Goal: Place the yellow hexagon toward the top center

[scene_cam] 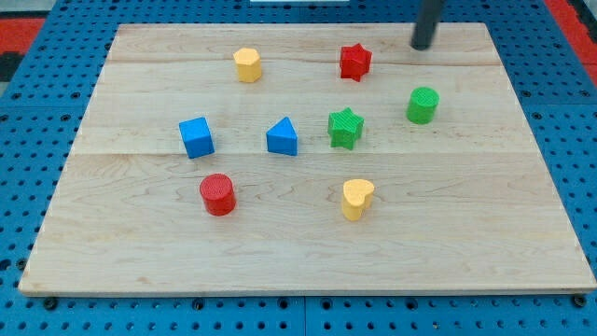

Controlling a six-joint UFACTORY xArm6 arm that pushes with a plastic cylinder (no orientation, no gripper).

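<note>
The yellow hexagon (247, 64) stands near the board's top edge, left of centre. My tip (423, 44) is at the top right of the board, far to the right of the hexagon. The red star (354, 62) lies between them, left of the tip. Nothing touches the tip.
A green cylinder (423, 105) stands below the tip. A green star (345, 128), a blue triangular block (282, 137) and a blue cube (196, 137) line the middle. A red cylinder (217, 194) and a yellow heart (356, 198) sit lower. The wooden board (112, 252) rests on blue pegboard.
</note>
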